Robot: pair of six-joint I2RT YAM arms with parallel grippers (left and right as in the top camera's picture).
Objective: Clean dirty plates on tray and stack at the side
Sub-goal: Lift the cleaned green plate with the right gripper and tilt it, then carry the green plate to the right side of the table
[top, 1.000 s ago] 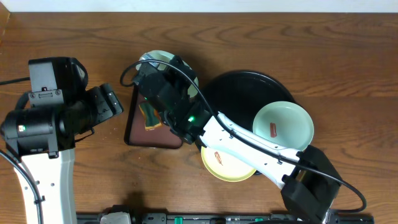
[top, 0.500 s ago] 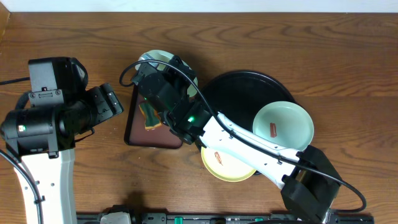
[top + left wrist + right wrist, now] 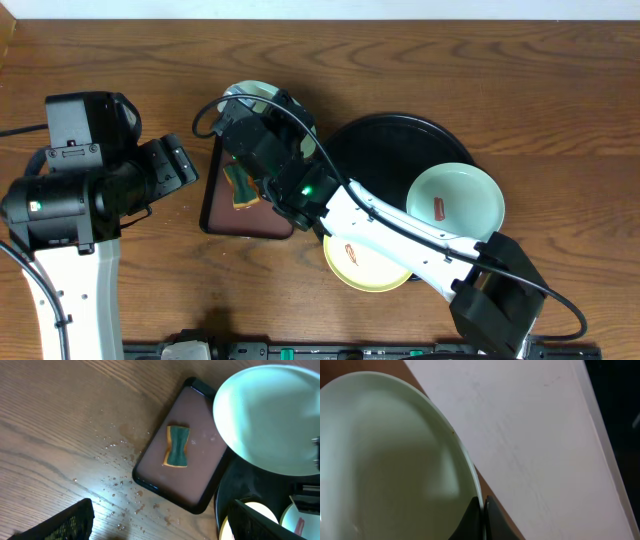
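My right gripper (image 3: 262, 118) is shut on the rim of a pale mint-green plate (image 3: 256, 93) and holds it above the far end of the small brown tray. The right wrist view shows the fingers (image 3: 482, 516) pinching that plate's edge (image 3: 395, 460). The plate also shows in the left wrist view (image 3: 270, 415). On the black tray (image 3: 380, 140) lies a second mint-green plate (image 3: 455, 205) with a red smear. A pale yellow plate (image 3: 365, 262) with a smear lies at the tray's near edge, partly under my right arm. My left gripper (image 3: 178, 165) is open and empty over bare table.
A rectangular brown tray (image 3: 225, 215) with a black rim holds a green and yellow sponge (image 3: 240, 186), which also shows in the left wrist view (image 3: 176, 446). Water drops (image 3: 125, 485) lie on the wood beside it. My right arm crosses the middle of the table.
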